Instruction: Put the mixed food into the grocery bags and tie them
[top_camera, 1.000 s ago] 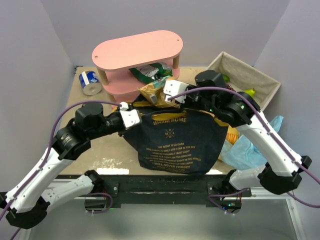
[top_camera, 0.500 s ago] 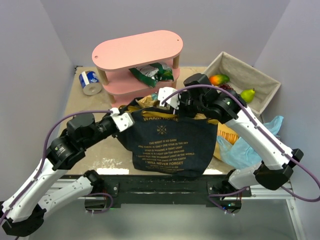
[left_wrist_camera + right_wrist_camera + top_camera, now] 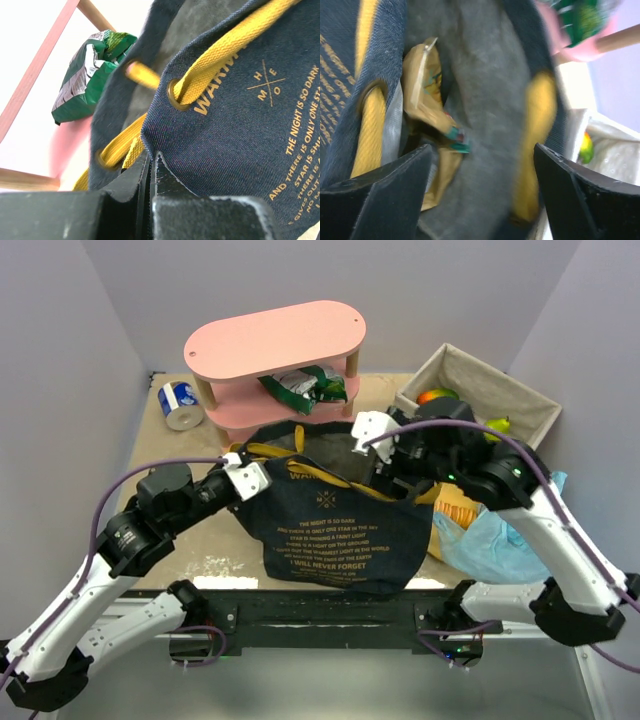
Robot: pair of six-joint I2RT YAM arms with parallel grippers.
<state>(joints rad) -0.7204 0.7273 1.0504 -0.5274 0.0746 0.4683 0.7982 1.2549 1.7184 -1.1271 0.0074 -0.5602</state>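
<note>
The left tool is pinched together on the rim of the navy tote, beside a yellow handle, and holds the mouth up. The right tool hangs over that mouth, jaws wide apart and empty. The tan crisp bag lies inside the tote. If the left pinch slips on the denim, the mouth sags shut. The right tool's fingers could also snag a handle on leaving. The green crisp bag sits behind the tote on the pink shelf, not yet packed.
</note>
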